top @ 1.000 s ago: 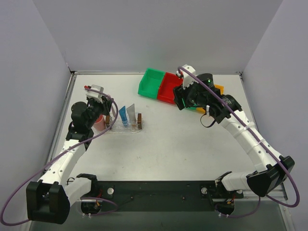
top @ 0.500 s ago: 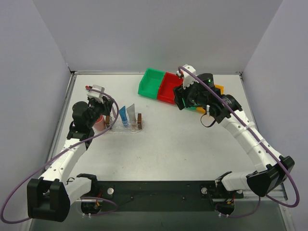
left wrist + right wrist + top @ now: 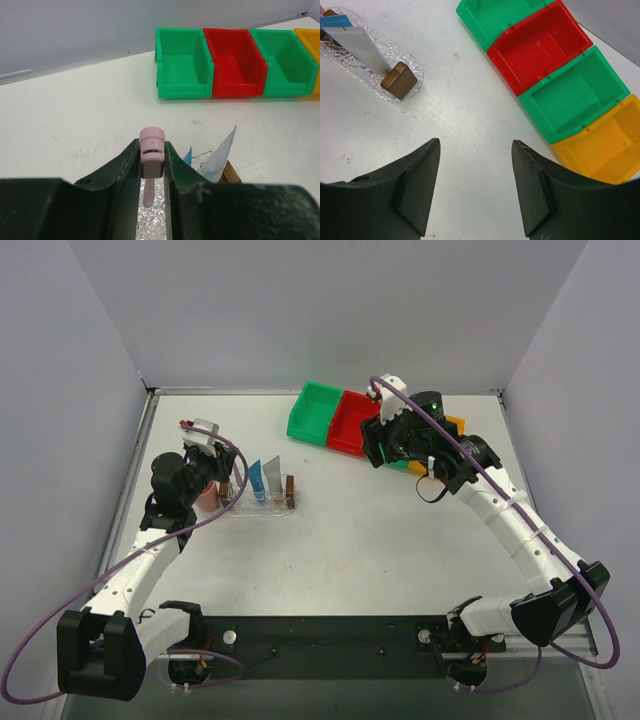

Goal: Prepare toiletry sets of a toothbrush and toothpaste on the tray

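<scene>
- The left hand (image 3: 151,146) is closed most of the way, its two dark fingers (image 3: 127,170) clamped on the toothbrush (image 3: 150,167).
- The toothbrush has a stubby pale pink head with a ridged cap-like top and a thin pinkish-white shaft.
- The head stands out just past the fingertips. The shaft runs back between them, over the clear bubbled floor of the tray (image 3: 150,222). Whether the shaft touches the tray cannot be told.
- Just to the right of that hand, the blue toothpaste tube (image 3: 187,156) and the grey-white toothpaste tube (image 3: 221,152) stand tilted in the tray, side by side. A brown block (image 3: 230,172) closes the tray's end behind them.
- Any print on the tubes is too small to read.
- In the top view a pink cup (image 3: 206,498) sits on the table (image 3: 350,540), just beside the tray's left end.
- The right hand (image 3: 476,187) is well apart from the tray. Its fingers are spread and hold nothing as it hovers over bare table.
- Beside it stands a row of bins: green bin (image 3: 492,15), red bin (image 3: 540,47), second green bin (image 3: 575,95), yellow bin (image 3: 607,145).
</scene>
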You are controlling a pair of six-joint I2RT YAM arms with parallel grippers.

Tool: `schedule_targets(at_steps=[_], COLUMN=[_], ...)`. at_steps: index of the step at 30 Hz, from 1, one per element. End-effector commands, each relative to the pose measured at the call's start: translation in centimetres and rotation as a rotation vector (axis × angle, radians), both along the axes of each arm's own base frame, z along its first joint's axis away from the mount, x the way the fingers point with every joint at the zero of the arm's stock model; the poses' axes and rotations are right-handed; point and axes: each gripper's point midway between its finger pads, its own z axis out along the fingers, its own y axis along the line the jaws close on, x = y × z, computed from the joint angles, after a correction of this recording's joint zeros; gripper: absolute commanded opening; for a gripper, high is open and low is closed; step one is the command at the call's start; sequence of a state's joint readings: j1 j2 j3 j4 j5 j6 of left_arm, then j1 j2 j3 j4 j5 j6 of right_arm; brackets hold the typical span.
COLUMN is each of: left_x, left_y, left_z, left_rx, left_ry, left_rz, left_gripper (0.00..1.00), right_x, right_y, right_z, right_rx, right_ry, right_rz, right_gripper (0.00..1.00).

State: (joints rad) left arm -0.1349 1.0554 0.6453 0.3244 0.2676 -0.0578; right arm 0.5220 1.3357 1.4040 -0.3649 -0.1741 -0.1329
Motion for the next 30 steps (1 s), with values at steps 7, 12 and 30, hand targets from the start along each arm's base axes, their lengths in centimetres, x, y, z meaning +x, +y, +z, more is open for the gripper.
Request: schedule_targets(at_steps=[7, 12, 30], left_x=[0.8, 1.0, 1.5], left_y=[-0.1, -0.2, -0.1], left_z=[0.8, 0.3, -1.8], left_rx=[0.016, 0.015, 0.034], left_ry=[-0.07, -0.063, -0.031], left_rz=[-0.015, -0.019, -0.018], left_gripper=[0.0, 0.0, 0.0], right_x=[0.4, 0.4, 0.5], right_y=[0.2, 0.1, 0.1], right_z=[-0.7, -0.6, -1.1], right_rx=[0.007, 0.012, 0.02], right_ry=[0.019, 0.019, 0.032], right_rz=[0.011, 0.011, 0.014], right_gripper=[0.54, 0.54, 0.54])
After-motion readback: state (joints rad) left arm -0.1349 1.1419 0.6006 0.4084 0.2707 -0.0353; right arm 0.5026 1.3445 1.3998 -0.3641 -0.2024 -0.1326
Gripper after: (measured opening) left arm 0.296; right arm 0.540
